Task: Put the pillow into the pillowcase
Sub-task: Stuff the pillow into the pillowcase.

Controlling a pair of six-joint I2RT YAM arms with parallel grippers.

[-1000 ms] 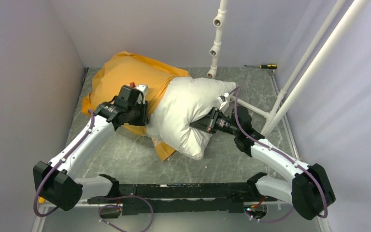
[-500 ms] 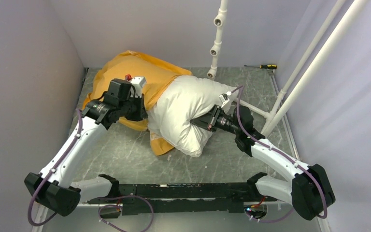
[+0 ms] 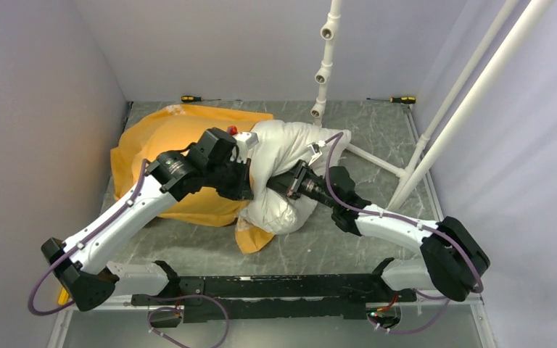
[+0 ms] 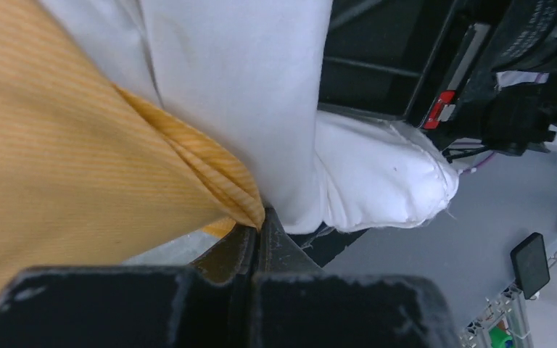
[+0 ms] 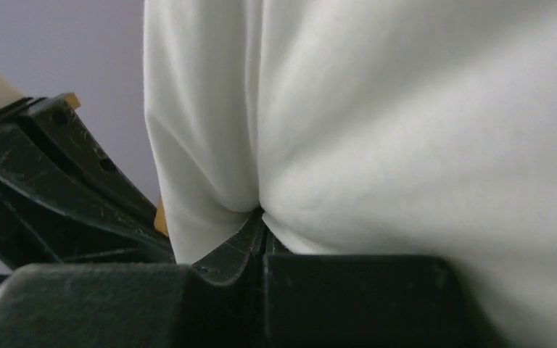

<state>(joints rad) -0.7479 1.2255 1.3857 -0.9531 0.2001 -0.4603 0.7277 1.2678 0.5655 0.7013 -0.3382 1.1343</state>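
The orange-yellow pillowcase (image 3: pixel 163 145) lies at the back left of the table, a corner of it (image 3: pixel 255 239) poking out under the pillow. The white pillow (image 3: pixel 290 141) is bunched up against its right side. My left gripper (image 3: pixel 249 187) meets the pillow from the left; in the left wrist view this left gripper (image 4: pixel 260 223) is shut on the pillowcase's hem (image 4: pixel 217 181), with the pillow (image 4: pixel 239 87) right behind. My right gripper (image 3: pixel 274 183) comes in from the right, and the right gripper (image 5: pixel 263 220) is shut on a fold of pillow fabric (image 5: pixel 406 130).
A white pipe post (image 3: pixel 324 65) stands at the back, and slanted pipes (image 3: pixel 464 94) run down the right side. Two screwdrivers (image 3: pixel 194 98) (image 3: pixel 400 99) lie along the back edge. Grey walls enclose the marbled table (image 3: pixel 188 235).
My left gripper shut on the pillowcase hem and swung right, up against the pillow. The right arm pushed the pillow leftwards, bunching it. The pillowcase dropped flatter.
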